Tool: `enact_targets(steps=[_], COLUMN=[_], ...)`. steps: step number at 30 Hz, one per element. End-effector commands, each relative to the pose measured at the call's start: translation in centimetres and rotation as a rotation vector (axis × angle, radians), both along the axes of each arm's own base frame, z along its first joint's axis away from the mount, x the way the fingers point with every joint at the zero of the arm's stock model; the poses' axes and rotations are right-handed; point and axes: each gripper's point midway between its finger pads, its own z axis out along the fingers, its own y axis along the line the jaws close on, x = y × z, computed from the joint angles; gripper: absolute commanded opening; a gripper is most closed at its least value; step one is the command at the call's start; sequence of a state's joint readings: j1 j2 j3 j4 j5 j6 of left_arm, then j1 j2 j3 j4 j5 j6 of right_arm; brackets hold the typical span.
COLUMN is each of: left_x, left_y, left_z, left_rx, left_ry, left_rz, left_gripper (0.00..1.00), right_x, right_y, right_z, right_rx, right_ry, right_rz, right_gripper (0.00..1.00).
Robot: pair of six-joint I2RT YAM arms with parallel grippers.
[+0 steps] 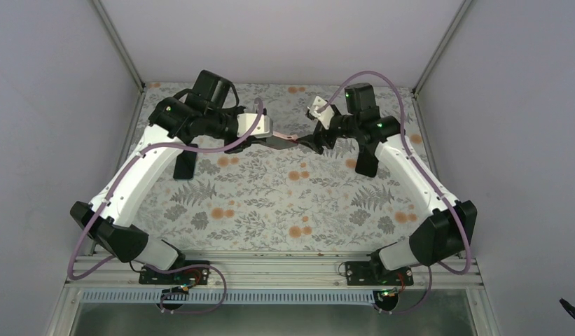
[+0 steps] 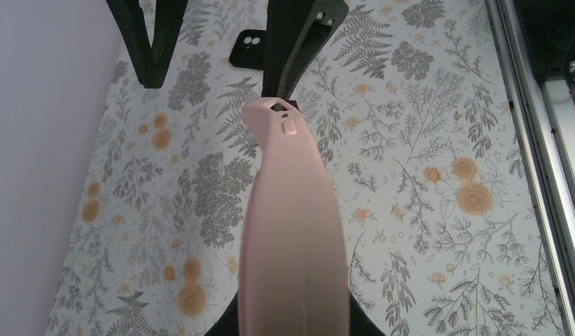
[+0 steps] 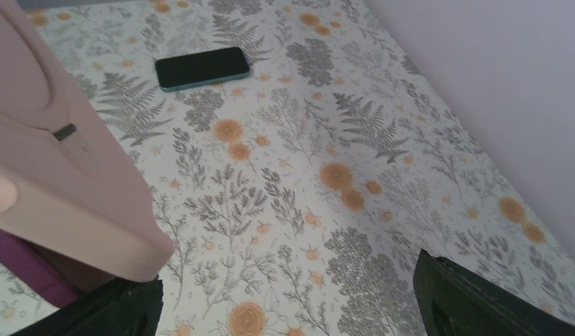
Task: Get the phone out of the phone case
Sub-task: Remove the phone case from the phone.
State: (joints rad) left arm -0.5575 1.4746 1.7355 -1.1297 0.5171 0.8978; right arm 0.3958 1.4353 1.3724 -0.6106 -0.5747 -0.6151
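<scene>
The salmon-pink phone case hangs in the air over the back of the table between both arms. My left gripper is shut on its near end, and the pink back hides the fingertips of that gripper. A dark purplish glossy face shows under the case; it looks like the phone, still inside. My right gripper stands open at the case's far end. Its left finger lies under that end, its right finger far apart, nothing between them.
A black phone with a teal edge lies screen up on the floral cloth under the left arm. Another black phone-shaped thing with camera lenses lies under the right arm. Lavender walls enclose three sides; a metal rail runs along the near edge.
</scene>
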Motion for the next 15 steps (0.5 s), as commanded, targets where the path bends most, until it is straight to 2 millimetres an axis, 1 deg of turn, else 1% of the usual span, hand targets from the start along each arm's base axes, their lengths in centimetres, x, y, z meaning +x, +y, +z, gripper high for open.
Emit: enact_targets(steps=[1, 4, 8, 10, 12, 15], left_x=[-5.3, -4.8, -4.1, -3.3, -2.4, -0.3], left_y=[-2.7, -3.1, -3.7, -4.0, -4.5, -5.2], left_z=[0.1, 0.6, 2.6, 3.7, 4.8, 7.0], left_rx=[-0.114, -0.130, -0.170, -0.184, -0.204, -0.257], left_ry=[0.182, 0.168, 0.116, 0.078, 0.045, -0.061], left_rz=[-0.219, -0.216, -0.225, -0.215, -0.200, -0.150], left_gripper=[0.02, 0.02, 0.02, 0.02, 0.02, 0.02], right_x=[-0.5, -2.2, -4.7, -5.9, -7.9, -10.4], right_y=[3.2, 5.0, 6.8, 7.7, 8.6, 10.0], right_z=[7.8, 7.8, 8.3, 8.8, 8.8, 8.7], right_rx=[0.205, 0.219, 0.267, 0.293, 0.305, 0.327], right_ry=[-0.148, -0.112, -0.077, -0.053, -0.002, 0.061], right_rz=[0.161, 0.256, 0.387, 0.459, 0.558, 0.686], right_gripper=[0.92, 0.92, 0.94, 0.95, 0.97, 0.98])
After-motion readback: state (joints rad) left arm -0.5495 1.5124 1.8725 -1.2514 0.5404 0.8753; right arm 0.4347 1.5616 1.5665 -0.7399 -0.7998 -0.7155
